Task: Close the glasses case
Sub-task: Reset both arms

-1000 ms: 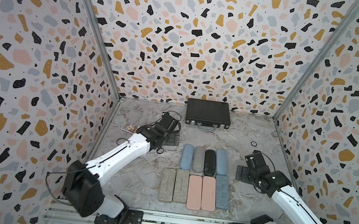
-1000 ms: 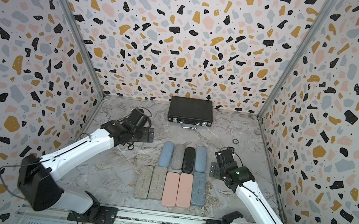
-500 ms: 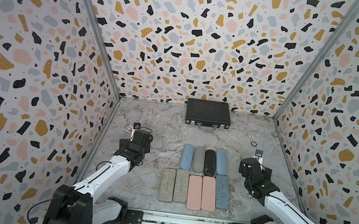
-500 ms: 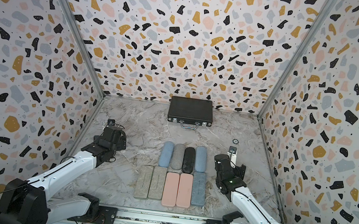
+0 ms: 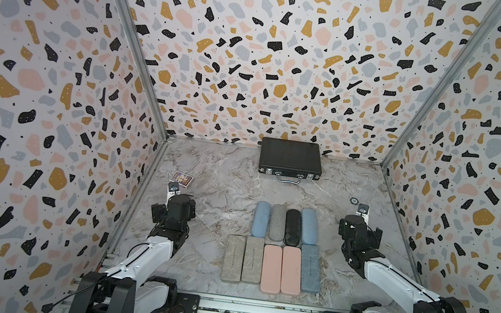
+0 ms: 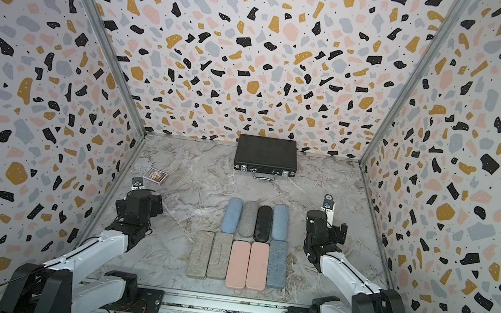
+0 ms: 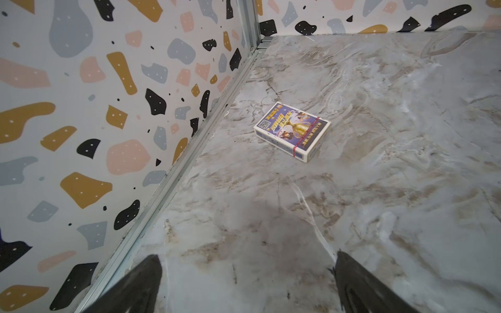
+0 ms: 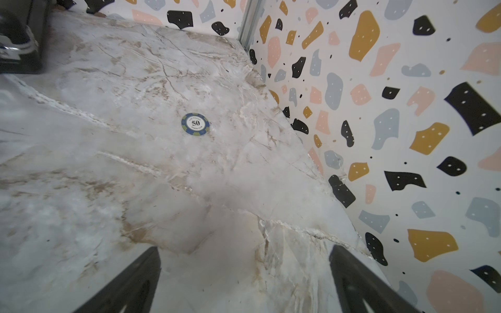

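Note:
Several glasses cases lie in two rows mid-table in both top views. The back row holds a blue case (image 5: 260, 219), a grey case (image 5: 277, 222), a black case (image 5: 292, 227) and another blue case (image 5: 309, 226). In front lie two grey cases (image 5: 243, 259), two pink cases (image 5: 281, 269) and a blue-grey case (image 5: 310, 268). All of them look shut. My left gripper (image 5: 175, 194) (image 7: 248, 264) hovers open by the left wall, well left of the cases. My right gripper (image 5: 360, 218) (image 8: 244, 252) hovers open to their right. Neither wrist view shows a case.
A closed black briefcase (image 5: 290, 158) stands against the back wall. A card box (image 5: 181, 178) (image 7: 292, 131) lies just beyond the left gripper. A poker chip (image 5: 354, 201) (image 8: 195, 124) lies beyond the right gripper. The side walls stand close to both arms.
The left arm has drawn back toward the front. The left gripper moved from mid-table to beside the left wall, the right one toward the right wall. Both stayed open.

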Robot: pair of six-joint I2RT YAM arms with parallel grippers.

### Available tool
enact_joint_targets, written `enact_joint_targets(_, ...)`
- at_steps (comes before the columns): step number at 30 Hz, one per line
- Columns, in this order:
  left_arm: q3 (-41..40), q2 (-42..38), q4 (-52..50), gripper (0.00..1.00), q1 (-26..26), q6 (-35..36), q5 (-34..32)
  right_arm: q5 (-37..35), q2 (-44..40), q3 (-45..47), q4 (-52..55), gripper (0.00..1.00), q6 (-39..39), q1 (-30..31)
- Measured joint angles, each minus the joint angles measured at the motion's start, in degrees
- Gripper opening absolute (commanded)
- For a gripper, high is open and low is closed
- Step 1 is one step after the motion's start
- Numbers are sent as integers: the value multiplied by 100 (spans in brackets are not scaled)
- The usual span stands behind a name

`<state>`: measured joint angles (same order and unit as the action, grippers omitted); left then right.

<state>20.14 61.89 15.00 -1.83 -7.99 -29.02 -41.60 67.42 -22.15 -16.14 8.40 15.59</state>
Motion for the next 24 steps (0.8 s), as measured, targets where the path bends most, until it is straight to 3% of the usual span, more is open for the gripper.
enact_joint_targets(8,-179,326,973,99,457,-15,754,428,1062,-15,-1161,100,-444,-273)
enact_joint_targets(16,166,1665,1381,99,706,-15,1685,833,1742,-181,-2236,100,-708,-656)
enact_joint_targets(24,116,2144,2361,99,708,149,2455,1325,1856,-243,-2295,100,-643,-1023)
